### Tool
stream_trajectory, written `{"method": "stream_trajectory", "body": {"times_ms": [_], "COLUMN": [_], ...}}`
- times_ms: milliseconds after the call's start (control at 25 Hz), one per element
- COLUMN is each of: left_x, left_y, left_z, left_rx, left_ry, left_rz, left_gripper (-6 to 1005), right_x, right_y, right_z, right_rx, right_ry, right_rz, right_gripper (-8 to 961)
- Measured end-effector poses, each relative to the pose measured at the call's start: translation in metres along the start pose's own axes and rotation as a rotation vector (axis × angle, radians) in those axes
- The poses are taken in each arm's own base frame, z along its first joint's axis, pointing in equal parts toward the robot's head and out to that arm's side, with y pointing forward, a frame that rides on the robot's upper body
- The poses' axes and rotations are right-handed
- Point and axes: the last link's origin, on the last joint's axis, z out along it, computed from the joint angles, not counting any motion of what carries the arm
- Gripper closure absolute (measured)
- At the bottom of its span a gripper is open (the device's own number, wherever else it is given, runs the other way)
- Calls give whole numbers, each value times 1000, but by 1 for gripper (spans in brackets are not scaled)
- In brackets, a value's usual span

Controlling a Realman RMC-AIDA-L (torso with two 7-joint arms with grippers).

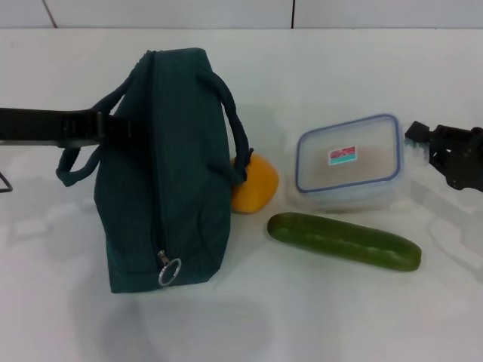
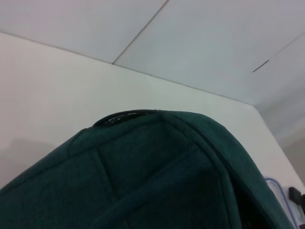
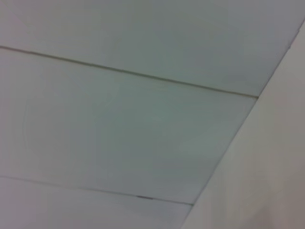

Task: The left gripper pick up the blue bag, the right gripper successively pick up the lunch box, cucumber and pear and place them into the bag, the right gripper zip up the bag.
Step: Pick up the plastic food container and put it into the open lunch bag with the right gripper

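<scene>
The blue bag (image 1: 173, 173) stands on the white table with its zipper running along the top and the metal ring pull (image 1: 169, 271) at its near end. My left gripper (image 1: 113, 127) reaches in from the left and sits at the bag's left handle. In the left wrist view the bag (image 2: 157, 176) fills the lower half. The pear (image 1: 256, 185) rests against the bag's right side, partly behind its right handle. The lunch box (image 1: 349, 162) sits further right, and the cucumber (image 1: 343, 241) lies in front of it. My right gripper (image 1: 423, 143) grips the right edge of the lunch box.
The white table (image 1: 317, 317) ends at a back wall (image 1: 226, 11). A thin dark stand (image 1: 6, 183) shows at the left edge. The right wrist view holds only pale wall panels (image 3: 119, 119) and part of the table.
</scene>
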Motion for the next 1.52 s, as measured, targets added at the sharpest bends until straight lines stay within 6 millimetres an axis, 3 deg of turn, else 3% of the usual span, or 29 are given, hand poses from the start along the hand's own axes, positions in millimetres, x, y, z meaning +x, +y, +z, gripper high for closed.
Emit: {"method": "stream_trajectory", "body": {"times_ms": [640, 1040, 1520], "left_x": [2, 3, 7], "left_y": [3, 3, 8], "left_z": [-1, -1, 1], "left_rx": [-26, -25, -38], "left_ry": [19, 20, 21], "left_rz": [32, 51, 73], "left_gripper": [968, 967, 968], "right_x": [2, -1, -9], "right_y": [3, 18, 56], "right_z": [-14, -20, 6], "right_rx": [-83, -217, -435], "right_ry": [-106, -166, -114], "right_rz": [122, 174, 170], "right_gripper": [860, 860, 861]}}
